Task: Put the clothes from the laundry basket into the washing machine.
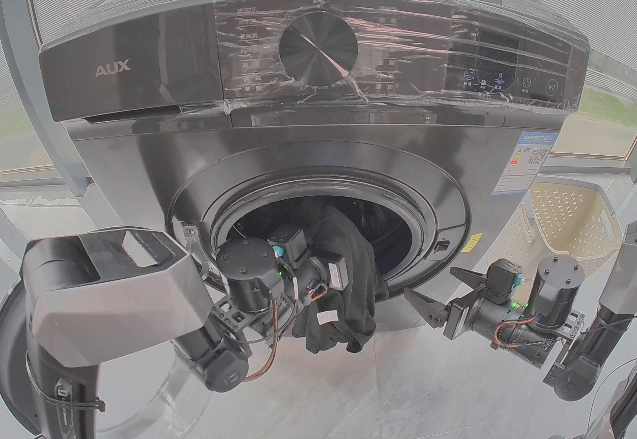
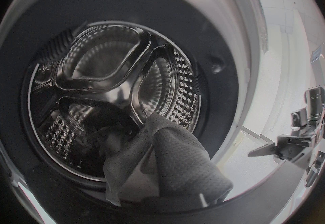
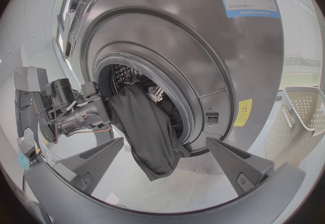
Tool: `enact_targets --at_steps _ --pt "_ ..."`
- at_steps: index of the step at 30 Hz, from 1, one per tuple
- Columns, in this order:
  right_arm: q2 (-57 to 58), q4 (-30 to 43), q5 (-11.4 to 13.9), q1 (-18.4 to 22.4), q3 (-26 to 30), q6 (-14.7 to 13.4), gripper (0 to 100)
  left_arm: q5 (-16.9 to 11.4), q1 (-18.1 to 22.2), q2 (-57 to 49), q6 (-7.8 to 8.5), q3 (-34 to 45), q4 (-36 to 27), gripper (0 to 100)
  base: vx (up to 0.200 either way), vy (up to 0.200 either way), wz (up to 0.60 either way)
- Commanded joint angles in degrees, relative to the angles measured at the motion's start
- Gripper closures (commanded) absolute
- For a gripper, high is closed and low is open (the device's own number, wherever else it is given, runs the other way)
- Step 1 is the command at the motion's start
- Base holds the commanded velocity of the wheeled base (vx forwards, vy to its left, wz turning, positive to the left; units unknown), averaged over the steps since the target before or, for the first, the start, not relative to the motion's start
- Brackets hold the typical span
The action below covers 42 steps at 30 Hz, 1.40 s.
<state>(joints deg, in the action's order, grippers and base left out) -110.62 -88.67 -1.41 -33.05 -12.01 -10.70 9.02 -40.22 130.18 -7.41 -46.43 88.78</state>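
Observation:
The grey washing machine (image 1: 318, 148) stands in front of me with its round opening (image 1: 398, 231) uncovered. A black garment (image 1: 348, 288) lies over the lower rim, partly inside the drum and partly hanging down outside. My left gripper (image 1: 332, 271) sits at the rim, shut on this garment, with its fingers buried under the cloth (image 2: 182, 160). More dark clothing (image 2: 101, 133) lies at the bottom of the steel drum (image 2: 111, 72). My right gripper (image 1: 434, 288) is open and holds nothing, low in front of the machine, to the right of the garment (image 3: 149, 133).
The cream laundry basket (image 1: 570, 221) stands on the floor to the right of the machine, its perforated wall (image 3: 301, 119) facing me. The machine's glass door (image 1: 152, 380) hangs swung out at the lower left. Pale floor lies under both arms.

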Motion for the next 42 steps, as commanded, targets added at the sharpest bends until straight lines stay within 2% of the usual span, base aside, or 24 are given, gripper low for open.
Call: enact_targets --at_steps 1,9,12,16,18,21,26,27,30,33,40,41,42 --pt "0.58 -0.01 0.01 -0.09 0.14 -0.02 0 -0.76 3.13 6.93 0.12 -8.59 -1.95 100 0.0 0.0 0.0" --pt "0.4 -0.01 0.01 -0.44 0.14 -0.11 0 -0.85 4.8 8.24 0.56 -14.3 -11.79 100 0.0 0.0 0.0" --pt "0.31 -0.01 0.01 -0.53 0.14 -0.11 0 -0.94 5.59 10.0 2.31 -17.9 -15.48 100 0.0 0.0 0.0" --pt "0.14 -0.01 0.01 -0.53 0.23 -0.11 0 -0.94 6.29 14.57 5.83 -24.93 -17.07 100 0.0 0.0 0.0" --pt "0.14 -0.01 0.01 -0.53 0.23 -0.11 0 -0.94 7.17 16.42 6.71 -28.71 -18.74 100 0.0 0.0 0.0" --pt "0.14 -0.01 0.01 -0.53 0.14 -0.11 0 -0.94 7.26 18.18 6.71 -33.99 -22.16 100 0.0 0.0 0.0" --pt "0.31 -0.01 0.01 -0.53 0.14 -0.11 0 -0.06 8.4 22.22 6.53 -47.96 -31.48 100 0.0 0.0 0.0" --pt "0.31 -0.01 0.01 -0.53 0.14 -0.11 0 0.82 8.93 24.15 6.45 -53.67 -33.85 100 0.0 0.0 0.0" --pt "0.14 -0.01 0.01 -0.53 0.23 -0.11 0 2.58 9.89 27.05 6.09 -62.9 -37.28 100 0.0 0.0 0.0" --pt "-0.04 -0.01 0.01 -0.53 0.23 -0.11 0 3.11 10.6 27.67 5.92 -66.42 -38.95 100 0.0 0.0 0.0" --pt "0.05 -0.01 0.01 -0.61 0.14 -0.11 0 3.72 11.39 27.14 4.69 -66.07 -40.0 100 0.0 0.0 0.0" --pt "0.05 -0.01 0.01 -0.7 0.14 -0.11 0 3.72 11.39 27.14 4.6 -65.98 -39.92 0 0.0 0.0 0.0" --pt "0.05 -0.01 0.01 -0.79 0.23 -0.11 0 3.72 11.3 27.05 4.34 -65.8 -39.83 0 0.0 0.0 0.0"
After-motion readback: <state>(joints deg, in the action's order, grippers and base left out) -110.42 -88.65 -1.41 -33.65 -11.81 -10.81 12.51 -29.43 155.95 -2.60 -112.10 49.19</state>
